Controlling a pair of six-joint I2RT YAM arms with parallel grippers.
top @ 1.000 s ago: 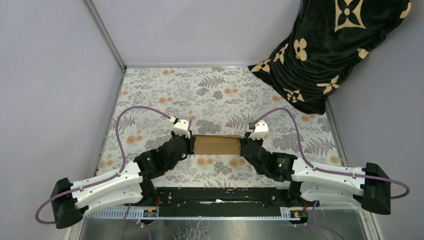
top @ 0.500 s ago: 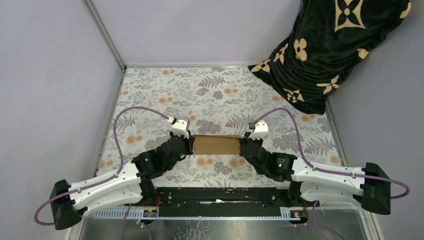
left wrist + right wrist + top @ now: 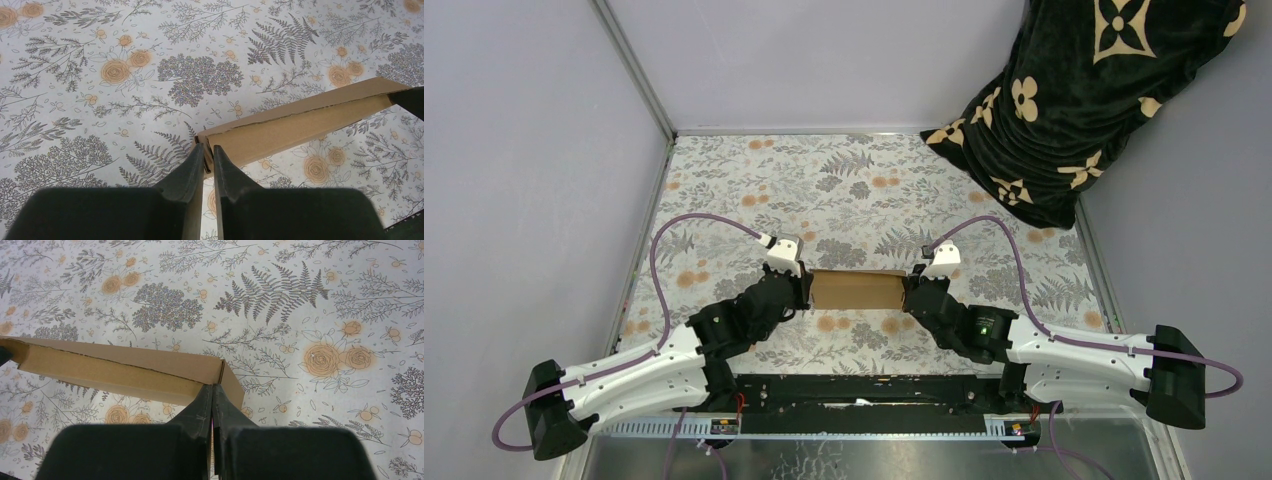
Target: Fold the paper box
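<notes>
Your left gripper point(image 3: 208, 152) nips the paper box point(image 3: 856, 290) end flap, jaws narrow; right gripper point(image 3: 212, 390) fully closed, tips at the other end. Uneven pull may tear it.

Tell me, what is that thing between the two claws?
A brown paper box fills the whole stretch. The left claw pinches one end and the right claw the other. The top view shows it best.

The paper box point(image 3: 857, 290), plain brown cardboard, is a long shallow rectangle, crosswise over the floral cloth point(image 3: 854, 190).
</notes>
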